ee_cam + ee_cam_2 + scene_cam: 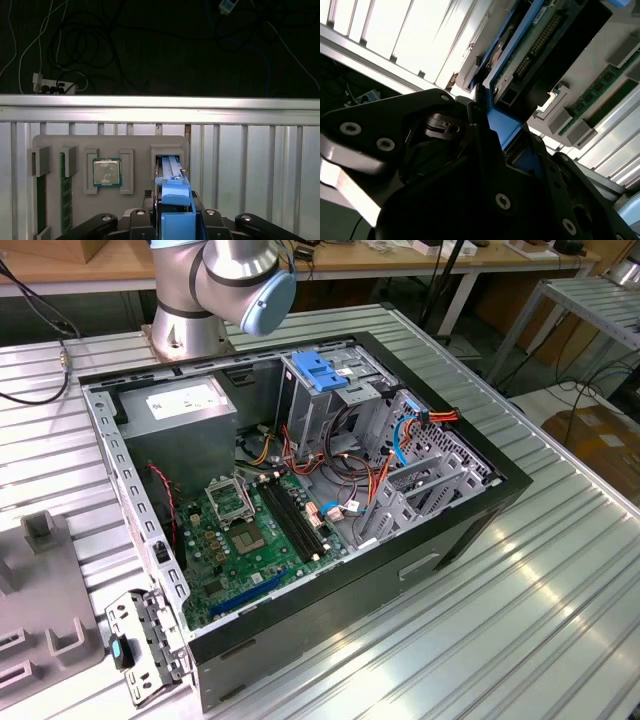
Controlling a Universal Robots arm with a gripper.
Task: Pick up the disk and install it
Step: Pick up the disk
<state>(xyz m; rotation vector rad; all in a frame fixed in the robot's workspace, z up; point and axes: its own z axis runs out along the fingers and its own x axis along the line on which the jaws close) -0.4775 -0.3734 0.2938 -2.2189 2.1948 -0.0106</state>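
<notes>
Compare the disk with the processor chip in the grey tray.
The disk stands on edge in its slot; the processor chip lies flat. The disk is blue-railed; the processor chip is silver with a green border. The end effector clasps the disk, not the processor chip. Both sit in the grey tray.

Open black computer case (300, 625), lying on its side on a ribbed aluminium tabletop (540, 620).
- Inside the case:
  - green motherboard (240, 540) with CPU socket (228, 502) and black memory slots (290, 520)
  - grey power supply (185, 410) in the far corner
  - light-blue latch plate (318, 372) atop the drive cage
  - orange and red wires (378, 478)
  - thin blue data cable (398, 435)
- Grey fixture tray (135, 145), first wrist view: processor chip (106, 172) in a square pocket, green memory sticks (63, 195) slotted beside it.
- White power strip (50, 89) on the dark floor beyond.
</notes>
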